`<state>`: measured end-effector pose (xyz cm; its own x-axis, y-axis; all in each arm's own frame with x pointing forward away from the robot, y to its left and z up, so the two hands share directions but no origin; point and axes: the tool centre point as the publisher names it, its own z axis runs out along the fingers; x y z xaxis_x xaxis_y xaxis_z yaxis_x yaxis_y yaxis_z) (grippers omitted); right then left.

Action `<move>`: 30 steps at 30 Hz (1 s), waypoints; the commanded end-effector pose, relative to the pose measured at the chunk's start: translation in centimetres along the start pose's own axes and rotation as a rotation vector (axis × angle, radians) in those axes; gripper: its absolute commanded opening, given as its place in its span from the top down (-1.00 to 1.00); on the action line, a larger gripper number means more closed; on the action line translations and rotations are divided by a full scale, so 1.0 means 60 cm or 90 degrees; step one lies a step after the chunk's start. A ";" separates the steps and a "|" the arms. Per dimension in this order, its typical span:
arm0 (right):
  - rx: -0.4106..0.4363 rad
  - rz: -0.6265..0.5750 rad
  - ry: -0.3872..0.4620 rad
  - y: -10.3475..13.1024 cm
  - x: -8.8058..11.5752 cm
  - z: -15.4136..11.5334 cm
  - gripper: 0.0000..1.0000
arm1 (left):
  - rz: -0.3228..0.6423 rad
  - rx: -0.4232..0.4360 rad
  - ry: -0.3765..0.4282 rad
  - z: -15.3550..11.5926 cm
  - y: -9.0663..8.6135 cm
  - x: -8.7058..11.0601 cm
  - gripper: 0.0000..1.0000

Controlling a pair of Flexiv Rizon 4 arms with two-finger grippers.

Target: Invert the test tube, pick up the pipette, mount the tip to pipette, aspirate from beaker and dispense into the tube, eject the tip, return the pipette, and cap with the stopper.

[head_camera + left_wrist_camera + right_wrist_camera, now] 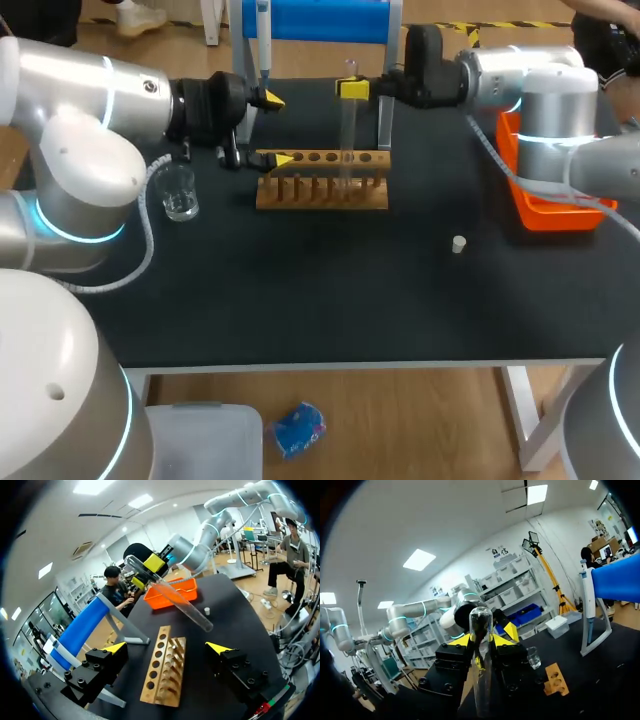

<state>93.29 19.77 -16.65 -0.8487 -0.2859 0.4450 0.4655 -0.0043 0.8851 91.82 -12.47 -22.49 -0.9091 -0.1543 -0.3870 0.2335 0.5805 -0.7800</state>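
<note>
**Tube in R tool, above rack**

Nearest: stopper [458, 243] lies loose on tabletop [330, 300], right of centre. Beaker [180, 192] at left, near my L arm. Mid: wooden rack [322, 182], w/ orange bin [555, 205] at right edge. Test tube [347, 135] hangs upright, lower end in the air, well above rack. R tool [352, 88] is clamped on tube's upper part. L tool [277, 129] gapes wide, holding nothing, at rack's left end. Far: pipette [263, 40] hangs on blue stand [320, 20].
</note>
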 end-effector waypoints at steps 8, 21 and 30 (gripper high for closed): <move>-0.008 0.239 -0.051 -0.007 0.009 -0.019 1.00 | 0.466 0.018 -0.247 -0.012 -0.038 0.022 -1.00; 0.022 0.338 -0.114 -0.015 0.021 -0.033 1.00 | 0.545 -0.029 -0.295 -0.007 -0.036 0.027 -1.00; -0.007 0.464 -0.141 -0.019 0.012 -0.051 1.00 | 0.730 -0.002 -0.399 -0.009 -0.046 0.034 -1.00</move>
<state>93.39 16.98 -17.94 -0.4242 -0.0551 0.9039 0.8965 0.1155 0.4278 89.48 -13.76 -20.14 -0.3094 0.1436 -0.9400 0.7330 0.6658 -0.1396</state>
